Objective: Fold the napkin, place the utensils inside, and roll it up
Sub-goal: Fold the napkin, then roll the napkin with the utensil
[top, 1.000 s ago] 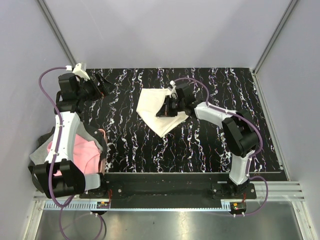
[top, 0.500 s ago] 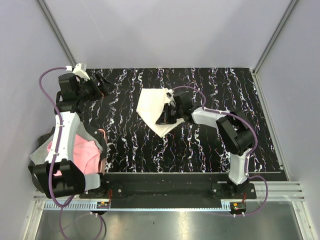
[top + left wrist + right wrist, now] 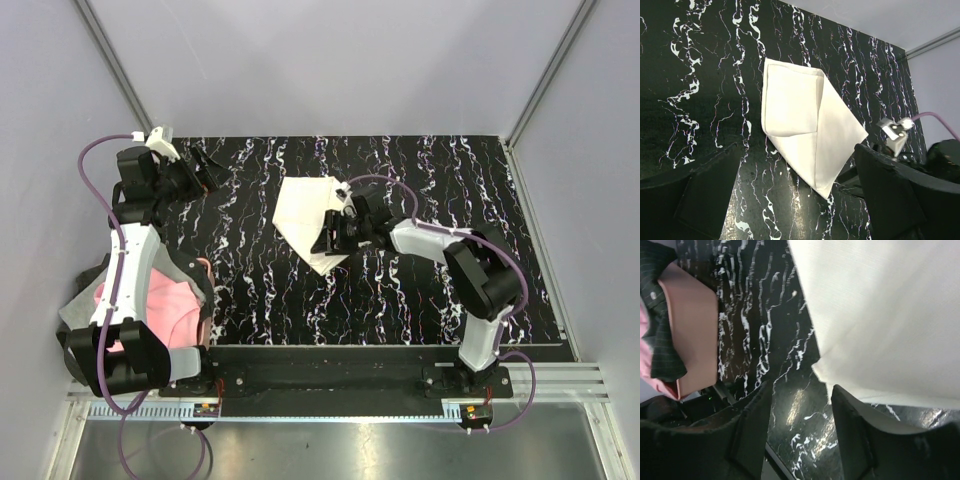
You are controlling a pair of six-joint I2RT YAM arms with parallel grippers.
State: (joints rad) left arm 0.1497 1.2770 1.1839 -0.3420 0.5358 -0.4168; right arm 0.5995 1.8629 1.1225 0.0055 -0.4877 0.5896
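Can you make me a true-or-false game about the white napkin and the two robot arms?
1. The napkin lies on the black table. True.
2. The left gripper holds the napkin. False: it is off to the side, apart from the napkin, jaws open.
3. The napkin is rolled up. False: it lies flat, partly folded.
4. The right gripper is at the napkin's edge. True.
5. A fork lies on the napkin. False: no fork shows in any view.
6. A pink cloth sits by the left arm. True.
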